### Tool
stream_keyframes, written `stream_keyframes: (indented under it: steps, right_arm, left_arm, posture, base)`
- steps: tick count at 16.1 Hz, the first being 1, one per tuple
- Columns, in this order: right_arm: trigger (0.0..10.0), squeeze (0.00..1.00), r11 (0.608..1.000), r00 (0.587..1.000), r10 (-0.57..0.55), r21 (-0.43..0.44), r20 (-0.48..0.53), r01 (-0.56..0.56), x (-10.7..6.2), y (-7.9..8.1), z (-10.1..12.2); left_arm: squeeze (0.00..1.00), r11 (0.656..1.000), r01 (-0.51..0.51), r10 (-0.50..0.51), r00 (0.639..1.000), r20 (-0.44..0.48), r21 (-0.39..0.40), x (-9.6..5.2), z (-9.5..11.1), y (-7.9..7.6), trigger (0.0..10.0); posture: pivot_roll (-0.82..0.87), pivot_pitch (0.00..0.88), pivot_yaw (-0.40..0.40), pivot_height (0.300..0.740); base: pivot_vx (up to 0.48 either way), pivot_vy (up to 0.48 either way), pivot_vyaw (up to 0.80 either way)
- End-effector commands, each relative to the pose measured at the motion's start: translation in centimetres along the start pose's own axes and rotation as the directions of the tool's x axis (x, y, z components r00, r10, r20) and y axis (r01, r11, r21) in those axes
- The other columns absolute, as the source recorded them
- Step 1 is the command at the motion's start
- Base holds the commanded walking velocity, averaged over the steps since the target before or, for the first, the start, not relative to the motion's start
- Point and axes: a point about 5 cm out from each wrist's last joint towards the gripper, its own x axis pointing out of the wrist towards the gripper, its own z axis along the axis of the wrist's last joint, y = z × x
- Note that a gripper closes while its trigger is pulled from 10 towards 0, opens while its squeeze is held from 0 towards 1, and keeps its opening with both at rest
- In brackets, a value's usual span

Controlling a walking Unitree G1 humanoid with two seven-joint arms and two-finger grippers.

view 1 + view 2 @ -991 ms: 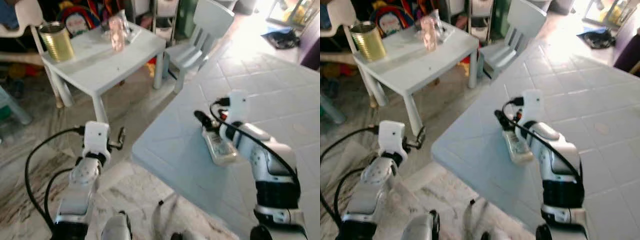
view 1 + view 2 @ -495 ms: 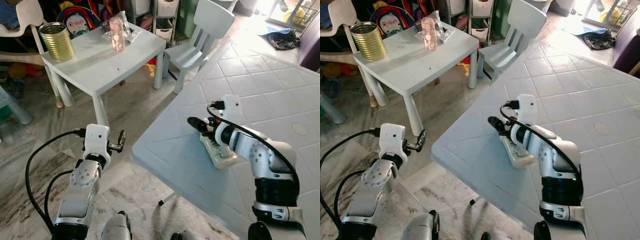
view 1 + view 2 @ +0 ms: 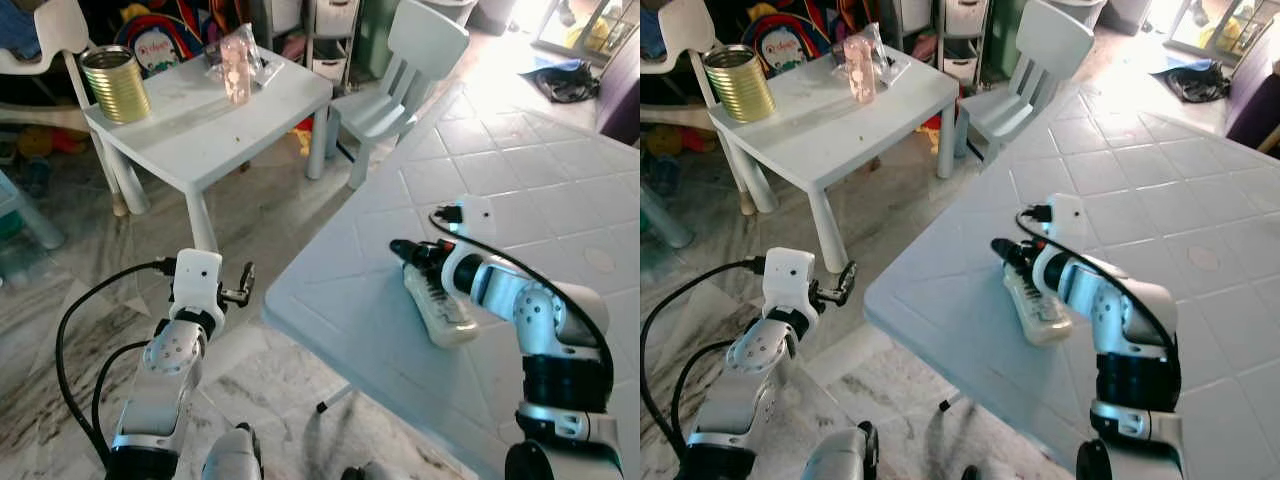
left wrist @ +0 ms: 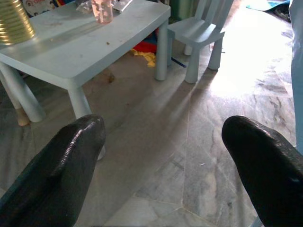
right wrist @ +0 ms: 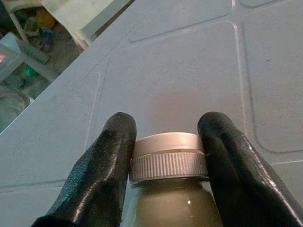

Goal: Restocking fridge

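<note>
Lying on its side on the big pale-blue table [image 3: 520, 150], near the left edge: a clear bottle [image 3: 438, 305] with a silver ribbed cap [image 5: 166, 156], pale cloudy contents, a label along the body too small to read. Pinched at the cap end by the right gripper [image 3: 412, 252], black fingers [image 5: 102, 175] pressed against either side of the cap in the wrist view. Gripped, then, but not lifted: body resting flat on the tabletop, cap end pointing left and far.

Early days for the restock, by the look of it. No fridge anywhere around, so lift, carry and shelving all left to do. Only the grasp in hand so far.

Over on the left, out over the marble floor [image 3: 270, 380], about level with the big table's top: the left gripper [image 3: 243, 284], fingers spread wide, holding nothing, idle.

Further out, far left: a small white table [image 3: 200, 110] carrying a gold ribbed tin [image 3: 115, 83] and a pink cup [image 3: 236, 68] beside some clear wrapping. Just right of that, a small white chair [image 3: 405, 70]. Far right on the floor, a dark bundle [image 3: 565, 78], hard to make out.
</note>
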Motion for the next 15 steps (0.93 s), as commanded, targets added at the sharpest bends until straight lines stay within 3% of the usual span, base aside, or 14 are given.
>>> stream_keyframes:
  steps: [1,6,9,10,12,15]
  right_arm:
    - [0.0,0.0,0.996,0.995,-0.081,0.038,-0.06,0.083,0.3,-1.4,-1.5]
    - [0.0,0.0,0.993,0.992,-0.117,0.04,0.038,0.115,0.2,-1.4,-0.3]
    - [0.0,0.0,0.989,0.965,-0.146,0.034,0.219,0.142,-0.6,-1.5,2.5]
    - [0.0,0.0,0.989,0.938,-0.146,0.026,0.314,0.146,-1.0,-1.3,3.9]
    - [0.0,0.0,0.981,0.846,-0.094,-0.094,0.525,0.168,-2.4,0.3,7.3]
    - [0.0,0.0,0.949,0.721,-0.011,-0.221,0.693,0.226,-4.3,2.4,9.1]
  left_arm:
    - [0.0,1.0,0.001,-0.001,1.0,-0.001,-0.006,-0.1,0.1,-0.2,10.0]
    - [0.0,1.0,0.0,0.0,1.0,0.001,-0.014,0.0,0.1,-0.2,10.0]
    - [0.0,1.0,-0.002,0.002,1.0,0.011,-0.025,0.1,0.3,-0.2,10.0]
    - [0.0,1.0,-0.002,0.002,1.0,0.011,-0.025,0.2,0.3,-0.3,10.0]
    - [0.0,1.0,0.0,0.0,1.0,0.014,-0.025,0.3,0.3,-0.5,10.0]
    - [0.0,0.999,-0.022,0.024,0.999,0.047,-0.033,0.7,0.9,-0.3,10.0]
  posture:
    - [0.08,0.124,-0.058,0.74]
    - [0.08,0.123,-0.056,0.74]
    - [0.07,0.119,-0.054,0.74]
    - [0.07,0.118,-0.053,0.74]
    - [0.07,0.111,-0.052,0.74]
    - [0.07,0.104,-0.054,0.74]
  base:
    - [0.0,0.0,0.0]
    - [0.0,0.0,0.0]
    - [0.0,0.0,0.0]
    - [0.0,0.0,0.0]
    - [0.0,0.0,0.0]
    - [0.0,0.0,0.0]
